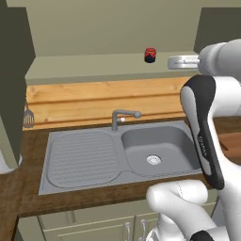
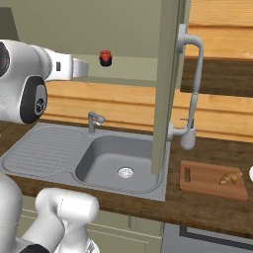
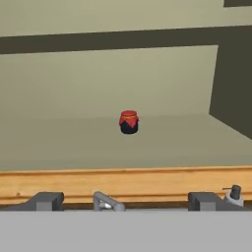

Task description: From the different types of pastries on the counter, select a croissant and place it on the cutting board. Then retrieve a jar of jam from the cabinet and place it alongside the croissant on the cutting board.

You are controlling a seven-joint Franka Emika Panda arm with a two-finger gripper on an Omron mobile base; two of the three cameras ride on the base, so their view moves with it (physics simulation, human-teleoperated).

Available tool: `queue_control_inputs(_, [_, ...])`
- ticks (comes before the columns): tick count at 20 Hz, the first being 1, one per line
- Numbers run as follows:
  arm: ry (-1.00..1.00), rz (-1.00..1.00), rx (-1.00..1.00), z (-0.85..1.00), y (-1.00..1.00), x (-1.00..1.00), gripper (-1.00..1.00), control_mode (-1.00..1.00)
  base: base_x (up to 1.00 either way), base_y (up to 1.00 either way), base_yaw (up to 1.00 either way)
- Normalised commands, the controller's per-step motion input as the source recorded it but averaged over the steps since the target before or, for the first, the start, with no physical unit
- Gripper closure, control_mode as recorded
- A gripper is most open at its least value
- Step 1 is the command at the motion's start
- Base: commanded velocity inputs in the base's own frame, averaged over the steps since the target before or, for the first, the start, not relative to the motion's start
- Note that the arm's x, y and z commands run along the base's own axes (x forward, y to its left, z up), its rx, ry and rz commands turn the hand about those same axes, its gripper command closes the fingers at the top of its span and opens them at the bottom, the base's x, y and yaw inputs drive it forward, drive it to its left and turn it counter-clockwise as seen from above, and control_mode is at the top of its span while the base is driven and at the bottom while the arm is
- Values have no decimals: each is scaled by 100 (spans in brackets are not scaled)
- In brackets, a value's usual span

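My arm reaches in from the upper right of the left base view, its gripper (image 3: pixel 126 201) level at shelf height, fingers spread wide with nothing between them. The jam jar (image 3: pixel 129 123) stands upright on the shelf (image 3: pixel 64 142), mid-frame in the hand view, red top up. At lower right of the right base view, the croissant (image 2: pixel 231 178) lies on the cutting board (image 2: pixel 205 184); my arm hides most of that board in the left base view.

1. Is a small, ridged, golden croissant (image 2: pixel 231 178), lying on the reddish-brown cutting board (image 2: pixel 205 186) on the counter (image 2: pixel 197 210).
2. Is a dark, red-topped jar of jam (image 3: pixel 129 123), upright on the cabinet shelf (image 3: pixel 64 142).
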Motion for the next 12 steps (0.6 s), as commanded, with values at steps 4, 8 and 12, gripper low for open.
queue_control_inputs(4, [0, 0, 0, -13, 0, 14, -100, -100, 0, 0, 0])
queue_control_inputs(8, [0, 0, 0, -4, 0, 20, -100, -100, 0, 0, 0])
queue_control_inputs(12, [0, 1, 0, -16, 0, 34, -100, -100, 0, 0, 0])
